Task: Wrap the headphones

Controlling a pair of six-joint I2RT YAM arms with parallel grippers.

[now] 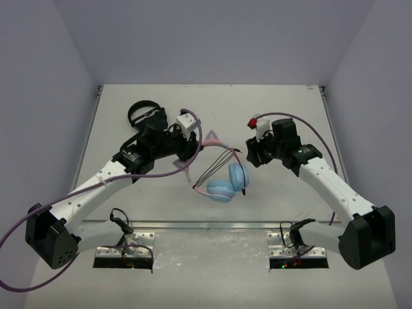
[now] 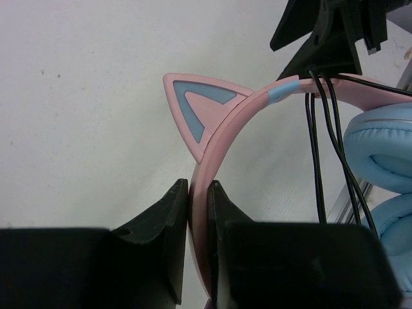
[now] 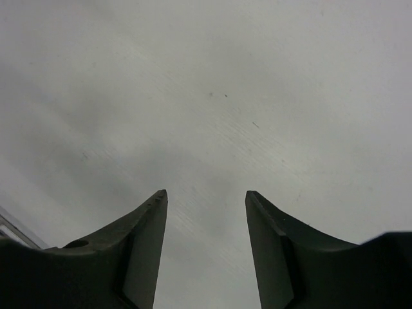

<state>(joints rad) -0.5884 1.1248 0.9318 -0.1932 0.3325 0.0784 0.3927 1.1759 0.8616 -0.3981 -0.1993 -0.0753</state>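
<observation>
The headphones (image 1: 230, 182) have a pink headband with a cat ear (image 2: 199, 109) and light-blue earcups (image 2: 380, 148). They are held tilted above the table. My left gripper (image 2: 199, 193) is shut on the pink headband and shows in the top view (image 1: 191, 148). The thin black cable (image 2: 318, 148) hangs in several strands over the headband, and in the top view it loops (image 1: 215, 164) between headband and earcups. My right gripper (image 3: 205, 196) is open and empty, with only table beneath. In the top view it (image 1: 248, 154) sits just right of the cable loops.
All-black headphones (image 1: 141, 112) lie at the back left behind my left arm. The table's far edge (image 1: 212, 85) meets the back wall. The metal rail (image 1: 212, 225) runs along the near edge.
</observation>
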